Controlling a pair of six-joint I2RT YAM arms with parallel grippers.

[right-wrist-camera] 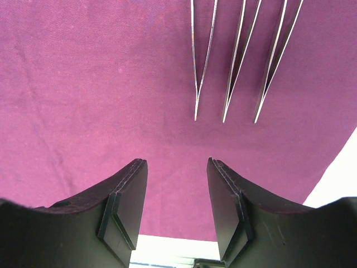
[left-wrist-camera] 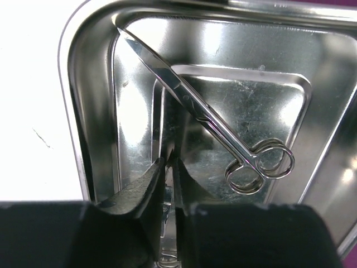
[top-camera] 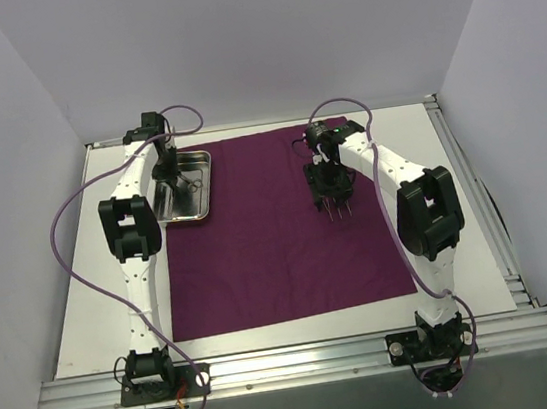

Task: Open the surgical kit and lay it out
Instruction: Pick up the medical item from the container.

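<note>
The magenta-purple cloth (top-camera: 260, 257) lies spread flat on the table. The steel tray (top-camera: 207, 173) stands at its far left corner. My left gripper (top-camera: 171, 178) reaches down into the tray. In the left wrist view its jaws (left-wrist-camera: 168, 162) are nearly together on the tray (left-wrist-camera: 95, 111) floor, with a thin silver piece showing between them. Ring-handled scissors (left-wrist-camera: 206, 117) lie loose and diagonal just right of them. My right gripper (top-camera: 333, 200) hangs open and empty over the cloth (right-wrist-camera: 83, 84). Three slim tweezers (right-wrist-camera: 240, 61) lie side by side just beyond its fingertips (right-wrist-camera: 138, 167).
The white table top (top-camera: 83, 290) shows around the cloth, and the cloth's edge and bare table (right-wrist-camera: 334, 184) lie close behind my right gripper. White walls enclose the table on three sides. A metal rail (top-camera: 294, 363) runs along the near edge.
</note>
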